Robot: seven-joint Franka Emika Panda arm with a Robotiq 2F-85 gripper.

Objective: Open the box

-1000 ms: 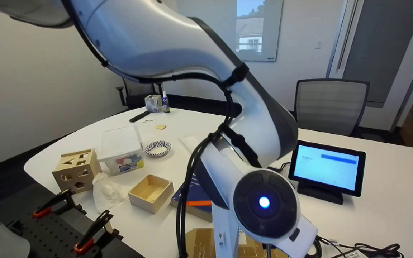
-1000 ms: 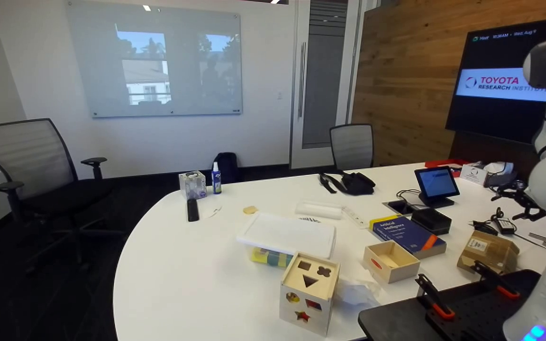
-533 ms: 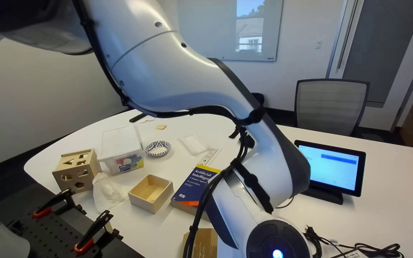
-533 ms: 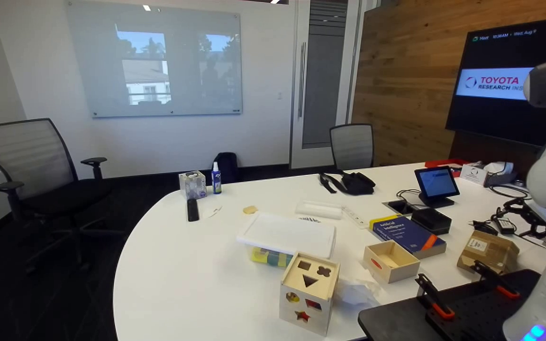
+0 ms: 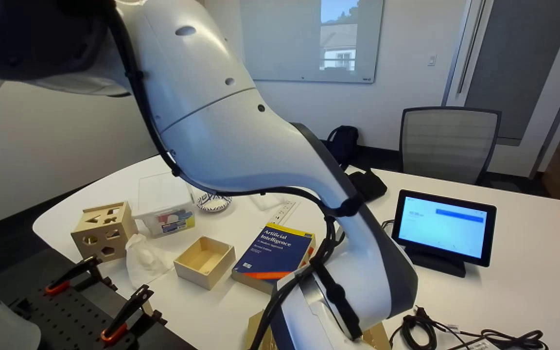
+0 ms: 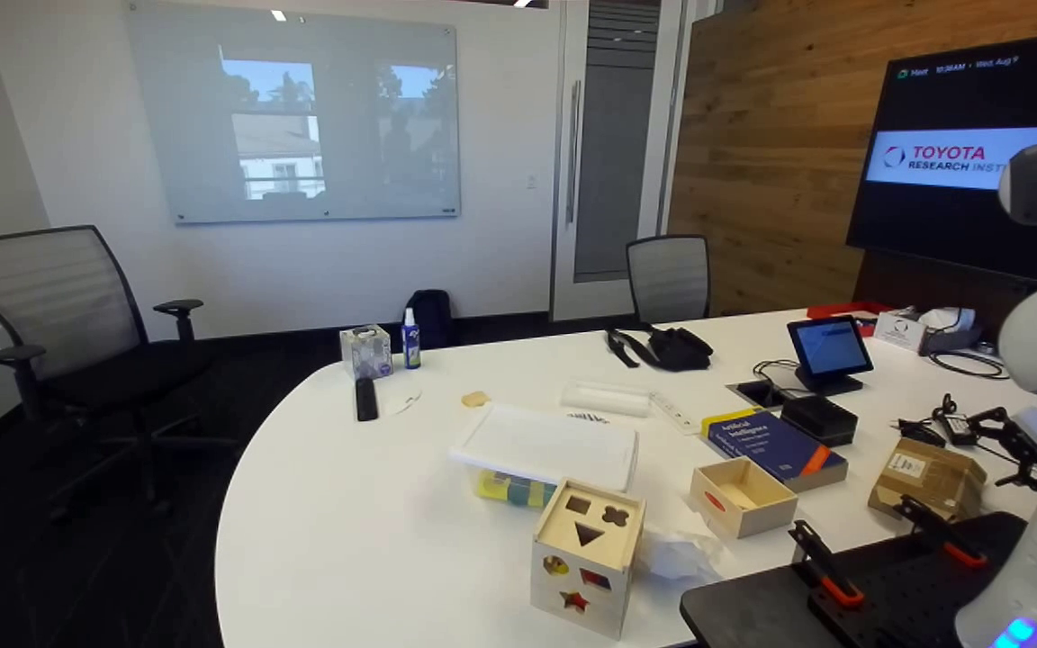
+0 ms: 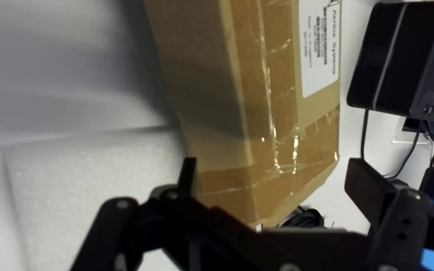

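Likely approach step: the black two-fingered hand [image 7: 272, 165], spread wide, hangs near the wide brown cardboard box [image 7: 256, 113]; next, edge alignment is probably required.

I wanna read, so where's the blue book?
Near the middle of an exterior view, the blue book lies on the table, right of the open wooden box and partly hidden by the robot arm.
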